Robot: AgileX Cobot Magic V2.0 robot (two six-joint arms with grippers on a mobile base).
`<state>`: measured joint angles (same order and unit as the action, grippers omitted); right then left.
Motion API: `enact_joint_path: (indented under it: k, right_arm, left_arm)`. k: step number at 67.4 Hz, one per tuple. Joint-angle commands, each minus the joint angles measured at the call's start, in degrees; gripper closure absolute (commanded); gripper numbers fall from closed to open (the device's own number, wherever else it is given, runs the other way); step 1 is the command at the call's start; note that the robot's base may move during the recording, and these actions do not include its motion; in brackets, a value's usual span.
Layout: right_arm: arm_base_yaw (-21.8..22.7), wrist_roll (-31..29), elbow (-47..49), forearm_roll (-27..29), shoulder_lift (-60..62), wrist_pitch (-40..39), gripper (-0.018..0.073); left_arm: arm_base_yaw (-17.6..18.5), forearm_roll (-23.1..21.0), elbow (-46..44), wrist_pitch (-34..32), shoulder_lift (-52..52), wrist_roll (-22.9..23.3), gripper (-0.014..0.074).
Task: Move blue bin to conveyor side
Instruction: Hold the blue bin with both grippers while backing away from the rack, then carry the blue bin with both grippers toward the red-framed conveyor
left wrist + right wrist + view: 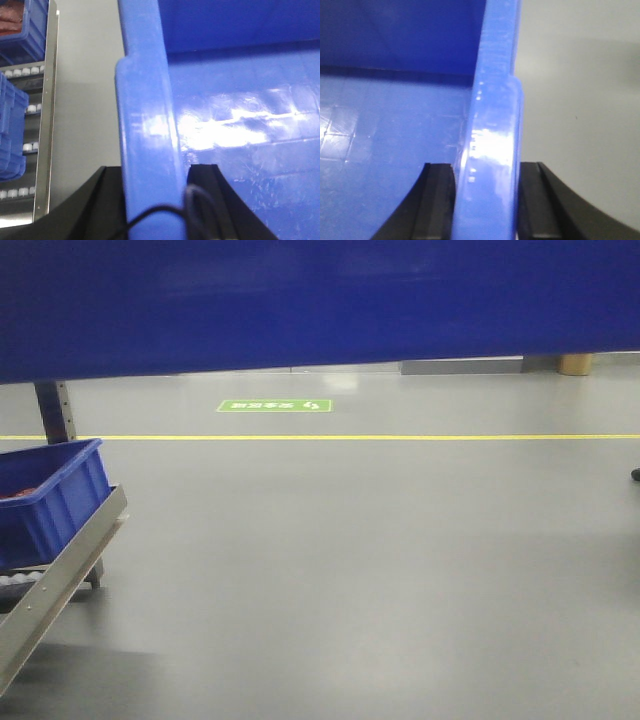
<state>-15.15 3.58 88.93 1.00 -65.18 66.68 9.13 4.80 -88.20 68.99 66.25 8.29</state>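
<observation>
— Nearest is the blue bin (320, 300)?
— Yes. Its wall fills the whole top of the front view, above the grey floor (380, 570).
— And the claws, left to right?
— On the left, the left gripper (155, 169) is clamped on the bin's thick rim, one black finger on each face. The right gripper (485, 165) pinches the rim on the other side likewise.
— Below?
— Far left, a smaller blue crate (50, 500) sits on a steel rack (60, 570). Further right, a green floor sign (274, 405) lies beyond a yellow line (400, 437).

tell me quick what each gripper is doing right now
left gripper: shut on the rim of the large glossy blue plastic bin
right gripper: shut on the same bin's rim
</observation>
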Motion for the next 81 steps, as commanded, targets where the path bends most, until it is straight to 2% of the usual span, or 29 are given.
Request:
enact_joint_path:
  k: [1,19,81]
  right_arm:
    - [0.19,-1.50,0.64,-1.41,1.34,-5.87,0.0636]
    - [0.19,-1.50,0.64,-1.41,1.34,-5.87,0.0636]
    - [0.19,-1.50,0.64,-1.41,1.34,-5.87,0.0636]
  left_arm:
    - [0.28,0.72,-0.80,-6.39,-1.25,-1.02,0.0607]
    - [0.28,0.72,-0.80,-10.21,-1.25,-1.02,0.0607]
    - [0.28,0.72,-0.80,-10.21,-1.25,-1.02,0.0607]
